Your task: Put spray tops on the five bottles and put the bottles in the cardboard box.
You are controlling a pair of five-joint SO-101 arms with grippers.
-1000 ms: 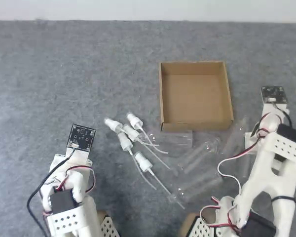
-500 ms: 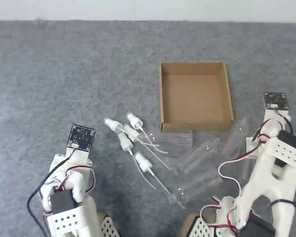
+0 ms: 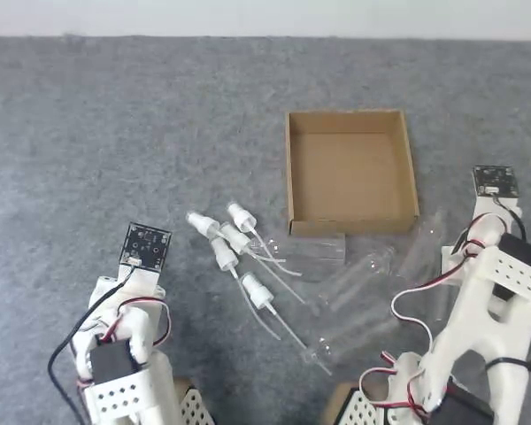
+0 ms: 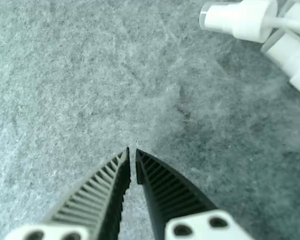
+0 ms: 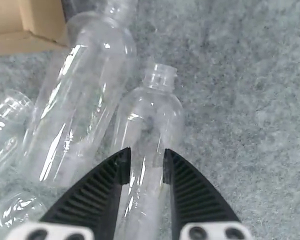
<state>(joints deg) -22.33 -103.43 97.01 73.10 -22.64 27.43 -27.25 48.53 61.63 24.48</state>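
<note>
Several white spray tops (image 3: 234, 243) with long dip tubes lie loose on the grey carpet, left of the cardboard box (image 3: 289, 168). Several clear uncapped bottles (image 3: 361, 274) lie on their sides below the box. In the right wrist view my right gripper (image 5: 146, 159) is mostly shut, its fingertips over one lying bottle (image 5: 152, 120) whose open neck points away. A second bottle (image 5: 82, 105) lies beside it. My left gripper (image 4: 131, 156) is shut with nothing in it, low over bare carpet, with two spray tops (image 4: 242, 19) some way beyond its tips.
The box interior is bare, and its corner (image 5: 32, 25) shows close to the bottles. The left arm (image 3: 124, 350) stands at the lower left, the right arm (image 3: 482, 310) at the lower right. Open carpet stretches to the left and behind the box.
The right arm's wrist has drawn back slightly toward the near edge and then held still. The left arm, the spray tops and the bottles have not moved.
</note>
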